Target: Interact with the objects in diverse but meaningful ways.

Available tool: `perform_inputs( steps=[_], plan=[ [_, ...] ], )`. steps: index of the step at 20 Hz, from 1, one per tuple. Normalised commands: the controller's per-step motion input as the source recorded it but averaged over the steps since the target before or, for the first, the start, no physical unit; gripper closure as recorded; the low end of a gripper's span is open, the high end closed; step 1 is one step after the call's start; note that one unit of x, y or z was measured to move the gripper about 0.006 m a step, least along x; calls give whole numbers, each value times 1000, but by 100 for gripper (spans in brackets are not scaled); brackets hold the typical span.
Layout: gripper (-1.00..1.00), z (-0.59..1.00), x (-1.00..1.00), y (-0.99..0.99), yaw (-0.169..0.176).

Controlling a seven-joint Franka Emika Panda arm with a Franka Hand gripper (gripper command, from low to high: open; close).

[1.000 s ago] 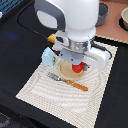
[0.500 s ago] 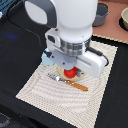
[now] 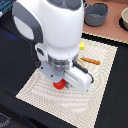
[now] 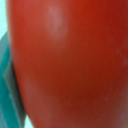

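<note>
Tomato [image 4: 75,65] red fills the wrist view, with a teal edge beside it. The exterior view shows the tomato [image 3: 59,84] peeking from under the arm over the striped cloth [image 3: 75,107]; the hand grips it.

text: none legible | labels: none | numbers: none | signs: none
</note>
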Motion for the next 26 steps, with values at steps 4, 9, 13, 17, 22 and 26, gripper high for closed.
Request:
perform_inputs(
  steps=[4,9,13,17,22,26],
  plan=[
    [100,-223,-29,-258,-13],
    [-100,-57,-25,-200,-6],
    [-100,308,-136,-145,-1],
    [-100,479,-244,-94,0],
    [-100,475,-259,60,43],
    [-100,595,-133,349,180]
  ],
)
